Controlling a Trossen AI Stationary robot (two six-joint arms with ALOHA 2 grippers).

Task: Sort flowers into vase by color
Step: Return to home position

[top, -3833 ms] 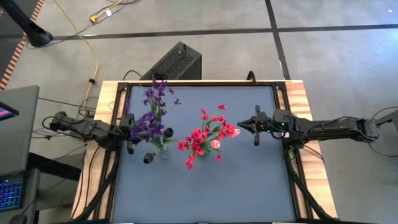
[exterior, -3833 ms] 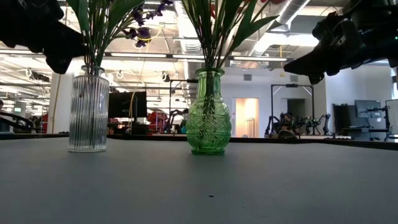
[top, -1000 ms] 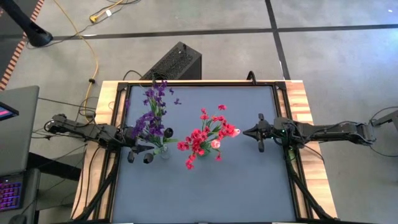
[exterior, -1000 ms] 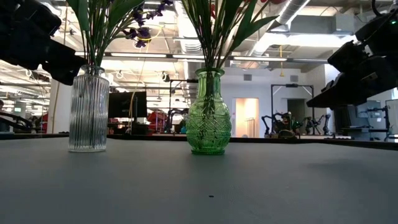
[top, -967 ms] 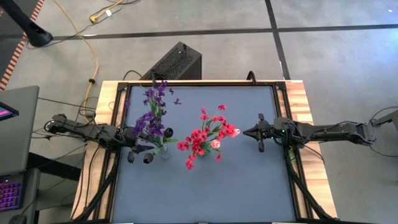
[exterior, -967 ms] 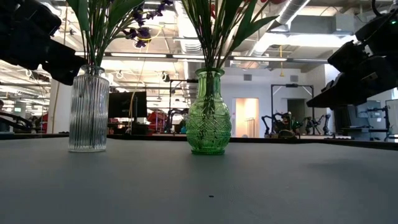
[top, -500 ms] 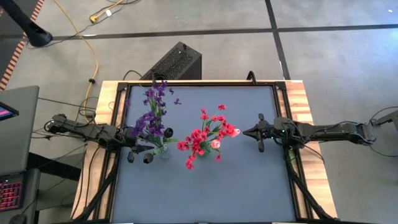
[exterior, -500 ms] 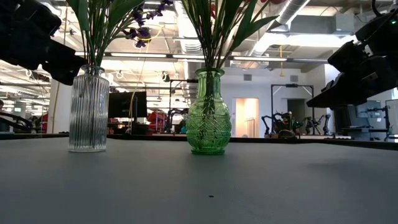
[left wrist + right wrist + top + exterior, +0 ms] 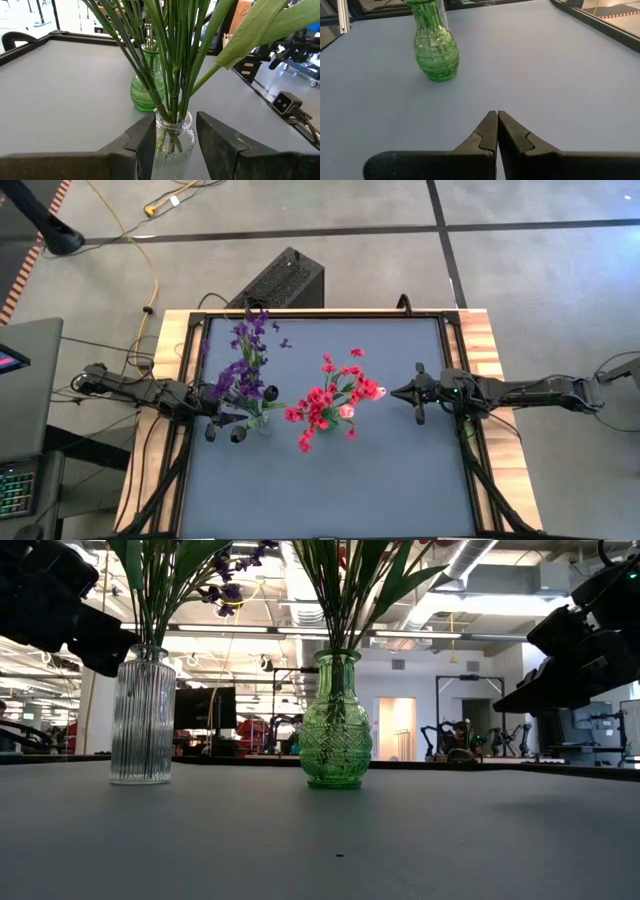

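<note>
The left gripper is held released, its two fingers partly open with nothing gripped. Just ahead of it, framed in the gap between the fingers, the clear ribbed vase is seen standing upright on the grey table. This vase is filled with green stems; the purple flowers are spread above and beyond the gripper, and dark tulips are hung out beside it. Farther ahead of the left gripper, beyond the clear vase, the green vase is set upright, well apart from the other. The red flowers and pink-white tulips are held in it. The right gripper is clenched, its fingers pressed together on nothing, and is raised above the table. The green vase is found ahead of it and off to one side, with bare table between them.
</note>
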